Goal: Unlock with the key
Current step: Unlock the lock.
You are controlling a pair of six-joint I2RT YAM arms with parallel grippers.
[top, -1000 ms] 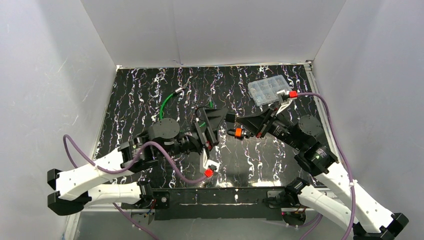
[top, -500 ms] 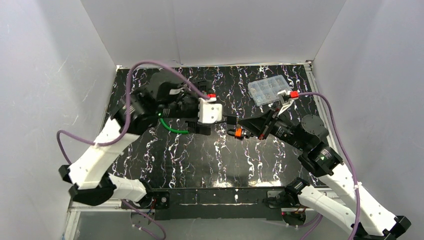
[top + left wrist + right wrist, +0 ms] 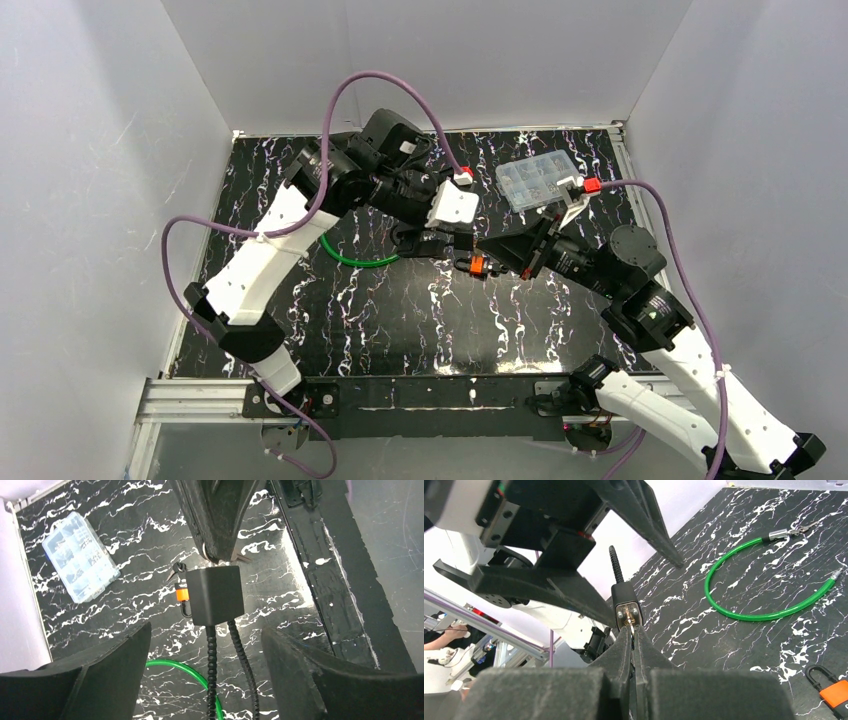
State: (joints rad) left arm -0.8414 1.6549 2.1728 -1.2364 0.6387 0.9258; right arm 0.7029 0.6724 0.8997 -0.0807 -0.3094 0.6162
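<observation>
Movement is all on the left side: a second ago that arm reached in from the left, and now it has swung round and reaches in from the back of the table (image 3: 450, 320). The left gripper (image 3: 205, 630) is spread wide, one finger on either side of the black lock (image 3: 216, 594) and apart from it. The right gripper (image 3: 631, 630) has barely shifted; its fingers are pressed together on the key (image 3: 629, 620), which sits in the lock's end. The lock hangs above mid-table, with a little orange padlock (image 3: 182, 594) and a green cable (image 3: 352, 263) lying below. To my eye the left needs to close on the body before any turn would bite.
</observation>
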